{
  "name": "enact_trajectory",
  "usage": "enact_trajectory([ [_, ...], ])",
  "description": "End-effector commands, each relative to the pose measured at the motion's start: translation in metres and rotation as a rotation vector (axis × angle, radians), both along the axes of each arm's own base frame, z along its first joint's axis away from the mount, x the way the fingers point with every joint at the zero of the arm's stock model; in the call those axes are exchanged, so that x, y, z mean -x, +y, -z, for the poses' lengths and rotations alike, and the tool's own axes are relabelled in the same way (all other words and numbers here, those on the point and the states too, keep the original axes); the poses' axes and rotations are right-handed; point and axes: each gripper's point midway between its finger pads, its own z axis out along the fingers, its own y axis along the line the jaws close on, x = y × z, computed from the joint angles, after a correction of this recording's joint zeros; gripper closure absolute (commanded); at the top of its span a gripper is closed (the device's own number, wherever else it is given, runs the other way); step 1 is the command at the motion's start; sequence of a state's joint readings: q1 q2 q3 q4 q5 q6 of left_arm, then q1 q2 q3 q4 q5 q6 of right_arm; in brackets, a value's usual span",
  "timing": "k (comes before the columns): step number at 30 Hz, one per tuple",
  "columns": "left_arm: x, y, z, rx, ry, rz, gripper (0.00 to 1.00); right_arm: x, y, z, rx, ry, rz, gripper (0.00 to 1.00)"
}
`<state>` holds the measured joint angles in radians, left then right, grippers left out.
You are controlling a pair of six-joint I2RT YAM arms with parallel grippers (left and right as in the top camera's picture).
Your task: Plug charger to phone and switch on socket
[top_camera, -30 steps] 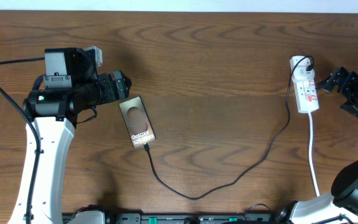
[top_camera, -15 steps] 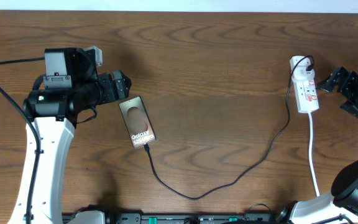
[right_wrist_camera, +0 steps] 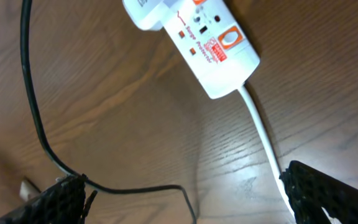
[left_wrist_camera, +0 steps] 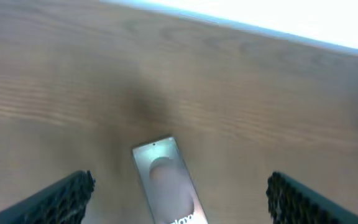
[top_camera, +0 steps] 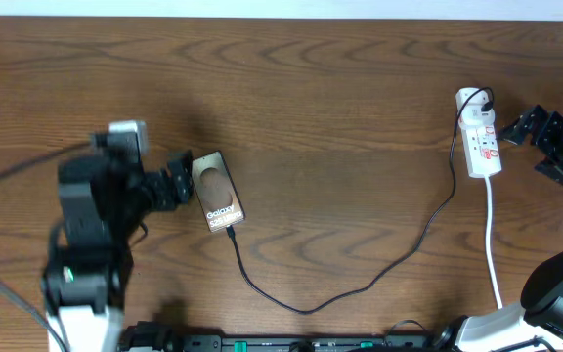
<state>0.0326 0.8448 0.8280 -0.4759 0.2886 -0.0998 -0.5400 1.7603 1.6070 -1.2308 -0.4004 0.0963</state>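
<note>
The phone (top_camera: pixel 218 191) lies left of centre, with a brown oval and white "Galaxy" text on it. It also shows in the left wrist view (left_wrist_camera: pixel 165 183). The charger (top_camera: pixel 306 309) runs from the phone's near end in a long curve up to the socket (top_camera: pixel 481 137), a white strip with red marks at the right. My left gripper (top_camera: pixel 184 176) is open and empty just left of the phone, with the phone ahead between its fingers (left_wrist_camera: pixel 55 199). My right gripper (top_camera: pixel 531 152) is open and empty just right of the socket, which shows in the right wrist view (right_wrist_camera: pixel 197 37), as does the charger (right_wrist_camera: pixel 33 118).
The socket's white lead (top_camera: pixel 493 244) runs toward the front edge and shows in the right wrist view (right_wrist_camera: pixel 260 130). A black plug (top_camera: pixel 481 98) sits in the socket's far end. The brown wooden table (top_camera: pixel 340 98) ends at a pale wall at the back.
My left arm has swung toward the front and is blurred. Its gripper has dropped back to the phone's left side. The phone, charger, socket and right arm have not moved.
</note>
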Motion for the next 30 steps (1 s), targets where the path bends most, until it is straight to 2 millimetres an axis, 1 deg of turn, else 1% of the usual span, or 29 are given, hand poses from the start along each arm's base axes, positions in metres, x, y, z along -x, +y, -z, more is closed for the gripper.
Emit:
enact_trajectory([
  [1,0.016,-0.002,0.000,-0.060,-0.195,0.036,0.09,-0.001,0.004,-0.006,-0.002,-0.017,0.000,0.01],
  [4,0.030,-0.013,-0.009,-0.169,-0.407,0.147,0.09,0.000,0.003,-0.006,-0.002,-0.017,0.001,0.01],
  [6,0.038,-0.017,-0.012,-0.234,-0.506,0.185,0.09,0.000,0.003,-0.006,-0.002,-0.017,0.001,0.01],
  [8,0.045,-0.017,-0.013,-0.273,-0.577,0.185,0.09,0.000,0.003,-0.006,-0.002,-0.017,0.000,0.01],
  [11,0.051,-0.015,-0.008,-0.326,-0.640,0.180,0.09,0.000,0.003,-0.006,-0.002,-0.017,0.001,0.01],
  [15,0.051,-0.005,0.007,-0.317,-0.670,0.106,0.09,0.000,0.003,-0.006,-0.002,-0.017,0.001,0.01],
  [18,0.048,0.013,0.016,-0.207,-0.666,-0.037,0.09,0.000,0.003,-0.006,-0.002,-0.017,0.001,0.01],
  [19,0.048,0.016,0.019,-0.186,-0.667,-0.062,0.09,0.000,0.003,-0.006,-0.002,-0.017,0.001,0.01],
  [24,0.049,0.018,0.043,-0.174,-0.668,-0.075,0.09,0.000,0.003,-0.006,-0.002,-0.018,0.001,0.01],
  [30,0.048,0.022,0.068,-0.176,-0.562,-0.092,0.09,0.000,0.003,-0.006,-0.002,-0.017,0.001,0.01],
])
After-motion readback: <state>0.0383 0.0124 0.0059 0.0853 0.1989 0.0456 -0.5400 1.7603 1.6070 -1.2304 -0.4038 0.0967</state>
